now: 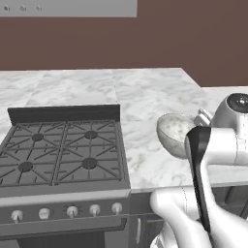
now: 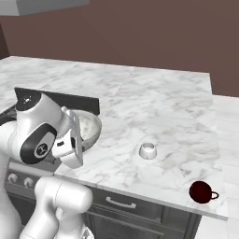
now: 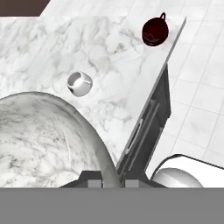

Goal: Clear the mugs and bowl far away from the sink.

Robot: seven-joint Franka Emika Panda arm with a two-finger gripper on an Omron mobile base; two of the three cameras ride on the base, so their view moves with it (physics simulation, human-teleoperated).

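Speckled bowl (image 3: 39, 140) rim pinched in gripper (image 3: 107, 181), over marble bench (image 2: 163, 116) beside stove (image 1: 63, 150). Step: bowl relocation. Next likely: set down, release, fetch pale mug (image 2: 148, 151).

Marble counter (image 2: 154, 107); gas stove (image 1: 60, 152) set in; brown wall (image 1: 145, 38); white tiled floor (image 3: 197, 87)

A glossy, speckled grey-white bowl (image 3: 48, 135) is seen gripped at its rim by the hand (image 3: 110, 177), on a polished, veined marble worktop (image 2: 154, 107). Just beyond the hand, a smooth pale mug (image 3: 79, 83) is shown; farther off, a shiny dark red mug (image 3: 155, 31). Matt black cast grates are seen on the stove (image 1: 58, 155).
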